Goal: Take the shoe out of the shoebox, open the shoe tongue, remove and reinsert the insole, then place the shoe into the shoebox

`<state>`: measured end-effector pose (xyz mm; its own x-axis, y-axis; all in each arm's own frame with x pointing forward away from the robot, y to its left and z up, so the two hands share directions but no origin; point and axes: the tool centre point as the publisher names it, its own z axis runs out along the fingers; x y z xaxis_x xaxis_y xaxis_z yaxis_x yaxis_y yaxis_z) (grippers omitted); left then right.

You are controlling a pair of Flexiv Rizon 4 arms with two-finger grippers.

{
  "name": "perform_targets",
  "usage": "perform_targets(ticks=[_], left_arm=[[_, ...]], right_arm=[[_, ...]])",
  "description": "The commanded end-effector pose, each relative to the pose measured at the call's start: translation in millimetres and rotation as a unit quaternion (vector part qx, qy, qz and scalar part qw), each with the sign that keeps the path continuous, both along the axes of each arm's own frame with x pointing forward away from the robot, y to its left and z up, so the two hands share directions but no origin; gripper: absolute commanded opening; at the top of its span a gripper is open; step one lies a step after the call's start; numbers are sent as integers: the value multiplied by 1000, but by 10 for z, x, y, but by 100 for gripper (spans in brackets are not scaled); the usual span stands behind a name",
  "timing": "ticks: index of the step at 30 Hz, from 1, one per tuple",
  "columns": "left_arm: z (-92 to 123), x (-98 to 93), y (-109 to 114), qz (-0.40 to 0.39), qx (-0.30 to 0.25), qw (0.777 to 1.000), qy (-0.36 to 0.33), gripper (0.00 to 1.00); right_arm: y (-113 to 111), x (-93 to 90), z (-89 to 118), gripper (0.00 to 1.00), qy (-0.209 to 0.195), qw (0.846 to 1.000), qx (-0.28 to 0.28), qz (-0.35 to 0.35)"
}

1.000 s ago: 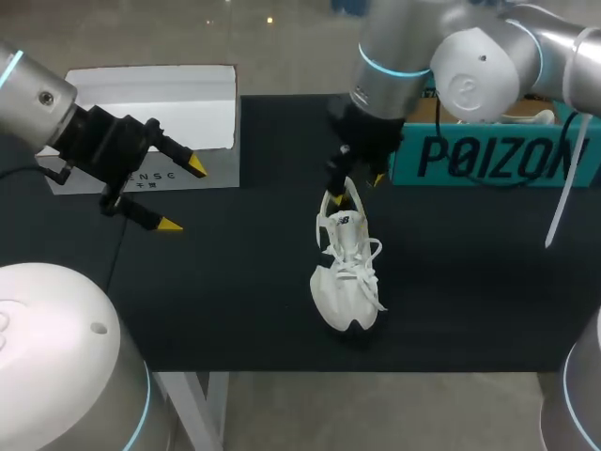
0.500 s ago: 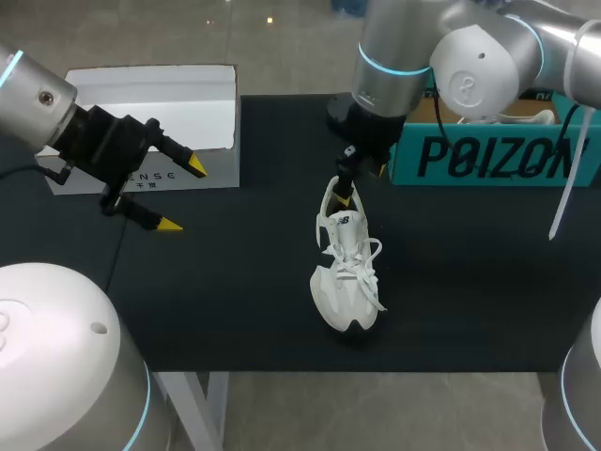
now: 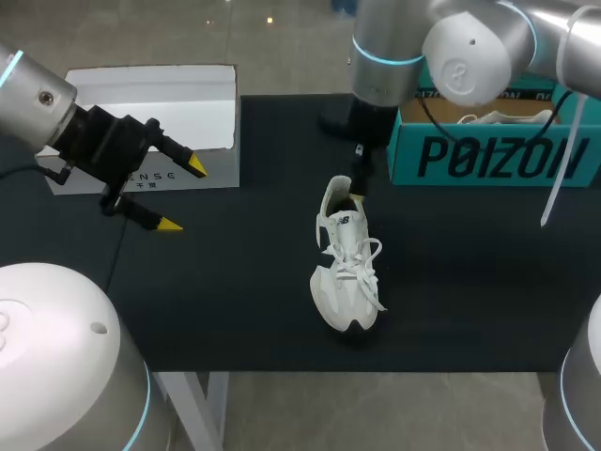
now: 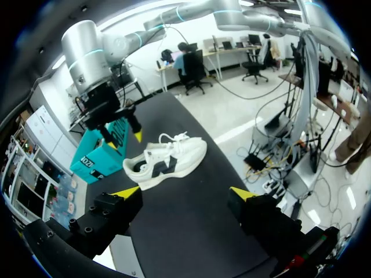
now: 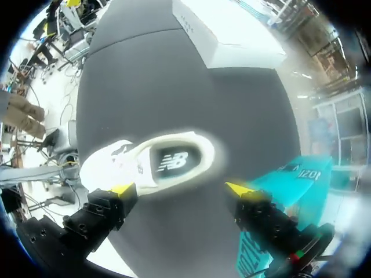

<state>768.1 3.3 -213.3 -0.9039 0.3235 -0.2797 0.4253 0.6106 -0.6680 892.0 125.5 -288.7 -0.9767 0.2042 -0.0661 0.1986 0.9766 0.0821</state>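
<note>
Dark tabletop: a white sneaker stands upright, laces loose, heel toward the teal shoebox. The right gripper, fingers spread and empty, is just above the heel. The left gripper hangs open, well apart.

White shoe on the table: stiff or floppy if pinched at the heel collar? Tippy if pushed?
The shoe stands flat on a broad sole, so a push would likely slide it, not tip it. The heel collar looks soft, so it probably flexes under a pinch. Loose laces may snag a finger.
</note>
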Motion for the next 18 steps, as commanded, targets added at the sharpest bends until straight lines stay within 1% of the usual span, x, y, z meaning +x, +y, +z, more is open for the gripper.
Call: perform_targets(ticks=[1, 2, 3, 4, 5, 6, 7, 9, 10, 12, 15, 18], left_arm=[[0, 0, 1, 0, 2, 1000, 0, 100], [0, 0, 1, 0, 2, 1000, 0, 100], [0, 0, 1, 0, 2, 1000, 0, 100], [0, 0, 1, 0, 2, 1000, 0, 100], [0, 0, 1, 0, 2, 1000, 0, 100], [0, 0, 1, 0, 2, 1000, 0, 100], [0, 0, 1, 0, 2, 1000, 0, 100], [0, 0, 1, 0, 2, 1000, 0, 100], [0, 0, 1, 0, 2, 1000, 0, 100], [0, 0, 1, 0, 2, 1000, 0, 100], [0, 0, 1, 0, 2, 1000, 0, 100], [0, 0, 1, 0, 2, 1000, 0, 100]], right_arm=[[-12, -18, -3, 100, -24, 990, -8, 141], [-12, -18, -3, 100, -24, 990, -8, 141], [2, 27, -25, 100, -7, 989, -14, 147], [1, 55, -24, 100, -13, 987, 25, 158], [0, 86, -18, 100, -2, 985, 44, 167], [23, 127, -39, 100, 15, 985, 32, 170], [45, 154, -50, 100, 15, 982, 41, 182], [110, 209, -67, 100, 39, 977, 65, 200], [137, 241, -80, 100, 42, 975, 79, 204], [200, 297, -98, 100, 51, 972, 77, 216], [243, 382, -130, 100, 56, 969, 91, 222], [266, 464, -189, 100, 61, 971, 76, 217]])
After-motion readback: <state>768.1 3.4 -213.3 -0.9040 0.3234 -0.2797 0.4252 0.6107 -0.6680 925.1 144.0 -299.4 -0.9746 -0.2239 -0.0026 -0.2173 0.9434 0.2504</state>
